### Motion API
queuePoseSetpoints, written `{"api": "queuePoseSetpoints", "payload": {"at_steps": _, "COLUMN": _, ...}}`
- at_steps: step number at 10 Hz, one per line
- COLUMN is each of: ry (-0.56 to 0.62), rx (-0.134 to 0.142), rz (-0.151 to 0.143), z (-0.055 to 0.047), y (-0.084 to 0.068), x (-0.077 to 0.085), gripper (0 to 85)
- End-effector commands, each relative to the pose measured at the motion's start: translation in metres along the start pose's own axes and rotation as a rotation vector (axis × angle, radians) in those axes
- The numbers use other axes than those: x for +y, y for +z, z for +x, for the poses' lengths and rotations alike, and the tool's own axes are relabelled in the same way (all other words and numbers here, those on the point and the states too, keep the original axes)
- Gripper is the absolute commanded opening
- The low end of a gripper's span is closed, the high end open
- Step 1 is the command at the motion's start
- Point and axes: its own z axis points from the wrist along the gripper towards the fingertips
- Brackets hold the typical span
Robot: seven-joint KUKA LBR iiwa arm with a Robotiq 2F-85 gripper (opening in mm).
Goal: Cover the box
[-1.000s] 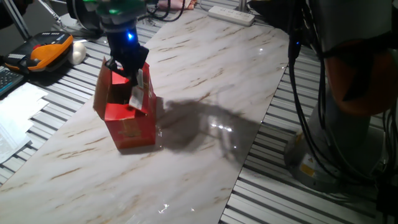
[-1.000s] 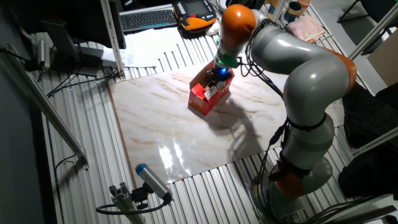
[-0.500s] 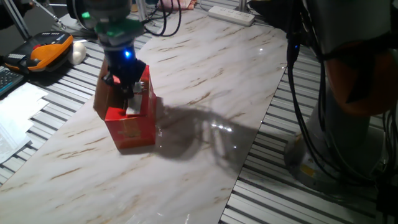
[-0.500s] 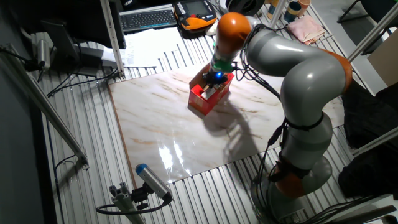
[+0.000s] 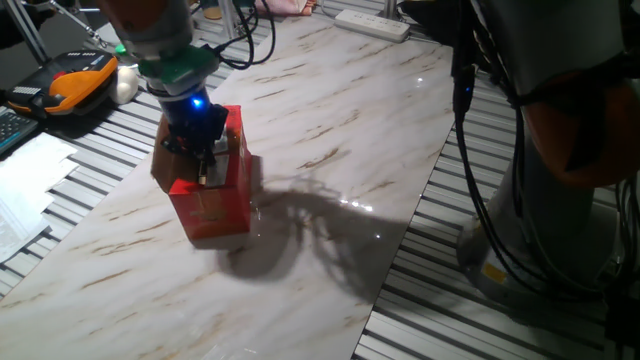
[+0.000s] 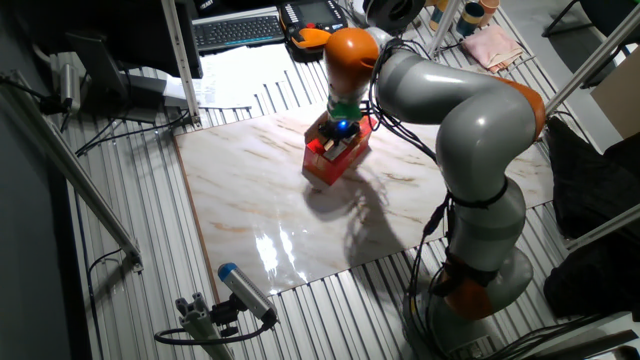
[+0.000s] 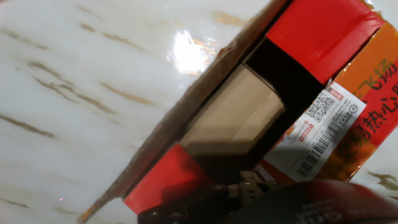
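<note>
The red box (image 5: 212,198) stands on the marble board (image 5: 340,150), left of its middle. My gripper (image 5: 204,168) is pressed down into the box's top, its fingers close together and holding nothing. One brown flap (image 5: 160,165) stands open on the left; a red flap (image 5: 233,128) lies folded behind the gripper. In the other fixed view the gripper (image 6: 340,137) sits on top of the box (image 6: 330,165). The hand view shows the brown inside (image 7: 233,127), a red flap (image 7: 320,37), a pale label strip (image 7: 317,134) and the orange print (image 7: 376,81).
An orange-black device (image 5: 78,80), a white mouse (image 5: 127,82) and papers (image 5: 30,170) lie left of the board. A power strip (image 5: 370,22) lies at the far end. A keyboard (image 6: 235,30) sits behind. Cables (image 5: 480,170) and the arm's base (image 6: 470,290) stand to the right.
The gripper has moved left and down onto the box top, pushing the labelled flap down and inward. The box has stayed in place.
</note>
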Motion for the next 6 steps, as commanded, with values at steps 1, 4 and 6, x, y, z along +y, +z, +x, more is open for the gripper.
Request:
{"api": "queuePoseSetpoints", "payload": {"at_steps": 1, "ry": -0.002, "rx": -0.002, "rz": 0.000, "z": -0.0002, "y": 0.0024, "x": 0.0000, "gripper": 0.0}}
{"api": "queuePoseSetpoints", "payload": {"at_steps": 4, "ry": -0.010, "rx": -0.016, "rz": 0.021, "z": 0.0010, "y": 0.0092, "x": 0.0021, "gripper": 0.0}}
{"api": "queuePoseSetpoints", "payload": {"at_steps": 6, "ry": -0.011, "rx": -0.011, "rz": 0.010, "z": 0.0018, "y": 0.0058, "x": 0.0018, "gripper": 0.0}}
